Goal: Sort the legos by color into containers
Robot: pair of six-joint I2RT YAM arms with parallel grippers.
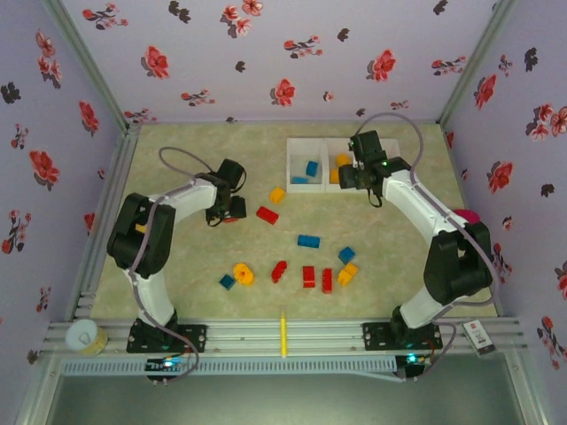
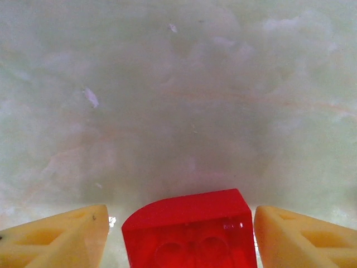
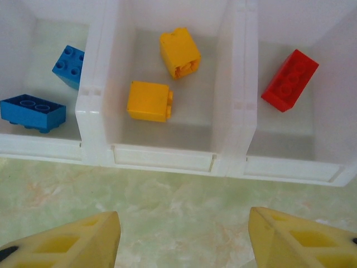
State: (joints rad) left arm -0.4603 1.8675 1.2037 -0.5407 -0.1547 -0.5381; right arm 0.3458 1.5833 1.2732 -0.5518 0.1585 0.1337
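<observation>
My left gripper [image 1: 227, 212] is down at the table with a red lego [image 2: 189, 234] between its fingers [image 2: 56, 237]. It stands open, with a narrow gap showing on each side of the brick. My right gripper [image 3: 183, 215] hangs open and empty just in front of the three joined white containers [image 3: 162, 156]. The left bin holds two blue legos [image 3: 32, 111], the middle one two yellow legos [image 3: 149, 101], and the right one a red lego [image 3: 289, 80]. Several loose legos lie mid-table, among them red [image 1: 267, 214], blue [image 1: 308, 241] and yellow [image 1: 242, 274].
A thin yellow stick [image 1: 283, 335] lies on the front rail between the arm bases. A roll of tape [image 1: 86, 336] sits at the front left corner. A pink object [image 1: 465, 215] rests by the right wall. Floral walls enclose the table.
</observation>
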